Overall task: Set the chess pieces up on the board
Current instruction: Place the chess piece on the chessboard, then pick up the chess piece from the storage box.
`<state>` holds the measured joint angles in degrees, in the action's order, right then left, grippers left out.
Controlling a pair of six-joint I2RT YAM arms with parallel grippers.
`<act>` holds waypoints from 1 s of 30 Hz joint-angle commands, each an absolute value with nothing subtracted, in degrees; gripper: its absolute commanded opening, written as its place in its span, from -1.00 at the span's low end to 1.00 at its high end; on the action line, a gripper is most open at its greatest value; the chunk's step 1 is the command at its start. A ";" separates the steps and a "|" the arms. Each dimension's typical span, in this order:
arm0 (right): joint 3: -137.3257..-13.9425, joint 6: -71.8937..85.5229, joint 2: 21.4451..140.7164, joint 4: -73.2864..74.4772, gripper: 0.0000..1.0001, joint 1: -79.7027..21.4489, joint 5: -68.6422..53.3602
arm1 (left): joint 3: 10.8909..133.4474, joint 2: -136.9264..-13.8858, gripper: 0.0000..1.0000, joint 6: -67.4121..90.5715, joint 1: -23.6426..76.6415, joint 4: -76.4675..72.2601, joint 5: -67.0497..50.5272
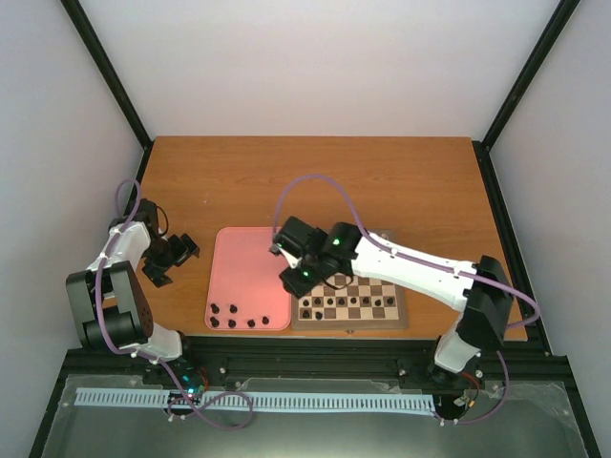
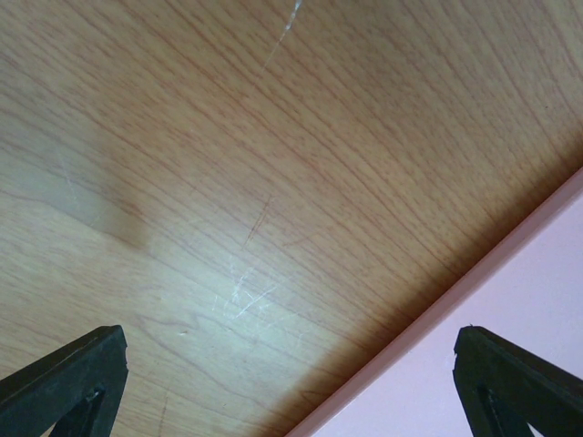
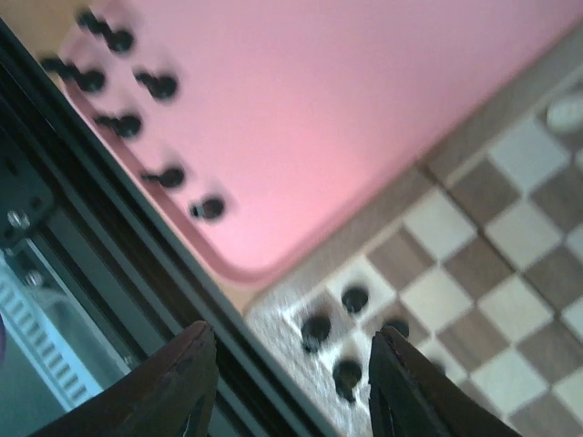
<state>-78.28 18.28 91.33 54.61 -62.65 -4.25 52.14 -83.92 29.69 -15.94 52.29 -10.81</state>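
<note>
Black fingers of the right tool (image 3: 291, 339) stand apart with nothing between them, hovering over the near-left corner of the board (image 3: 474, 259). Right under the tips a few dark chess pieces (image 3: 353, 298) sit on the corner squares. Beside the board, touching or nearly so, lies the pink tray (image 3: 364, 109). Several loose dark pieces (image 3: 162, 86) are left along its near edge. Left tool (image 2: 290, 350) is wide apart too, empty, over bare table (image 2: 228, 137) at the tray's left rim, well apart from the board.

Progress, my read: dark side partly set. The near two rows in the top view show pieces with gaps, and the tray ones are not yet placed. Pale set: one blurred pale blob (image 3: 565, 114) at the far edge of the right wrist view, otherwise can't make it out. Right arm (image 1: 420, 267) covers the board's far-left part from above. Piece types and exact counts are too small to tell.
</note>
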 commanded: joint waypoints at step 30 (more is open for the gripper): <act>-124.75 3.28 136.02 62.97 0.00 -69.69 -11.97 | 52.93 -82.42 0.99 28.92 -15.64 51.55 -11.78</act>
